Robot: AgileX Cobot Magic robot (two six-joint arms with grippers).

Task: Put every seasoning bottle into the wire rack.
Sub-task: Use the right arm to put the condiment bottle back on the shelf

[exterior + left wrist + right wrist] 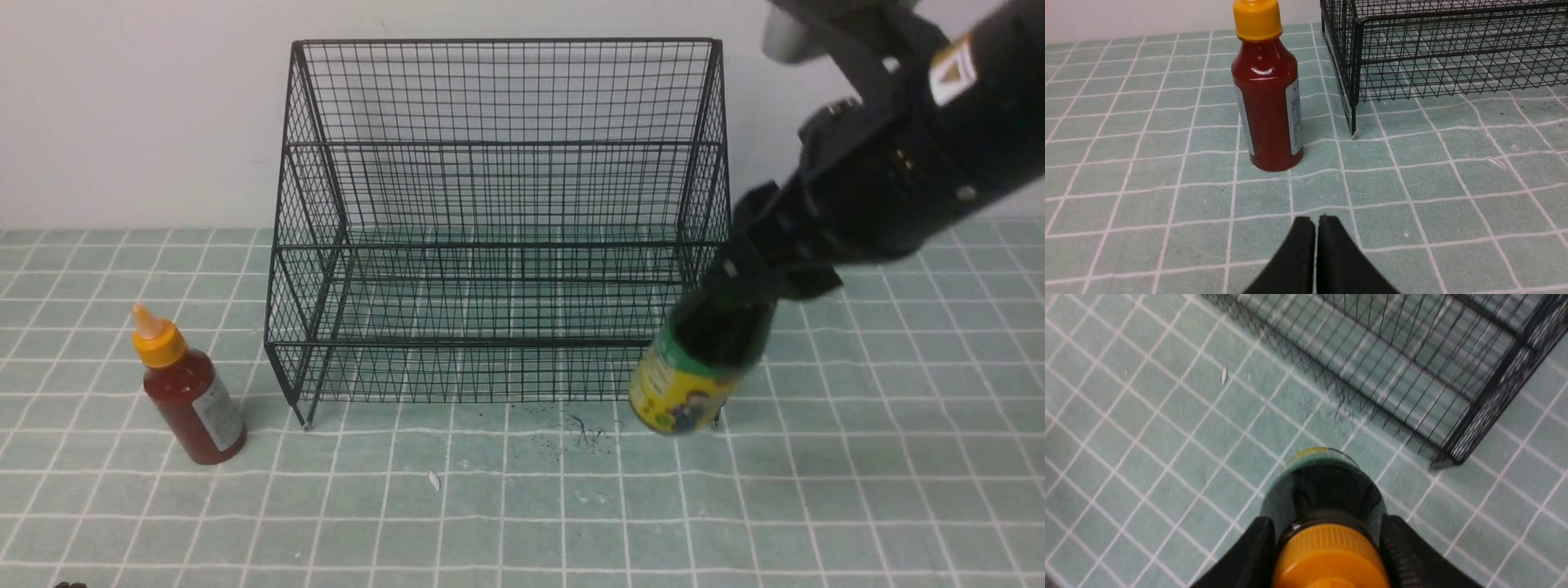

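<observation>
Your right gripper [1327,543] grasps the dark sauce bottle [684,390], a finger on either side of its orange cap [1331,559]. The bottle tilts below the gripper, with the wire rack [506,196] corner just beyond. Your left gripper [1316,224] is clenched on nothing. Ahead of it the red sauce bottle [1267,106] stands upright on the green tiled mat [1147,183], a rack leg just past it.
</observation>
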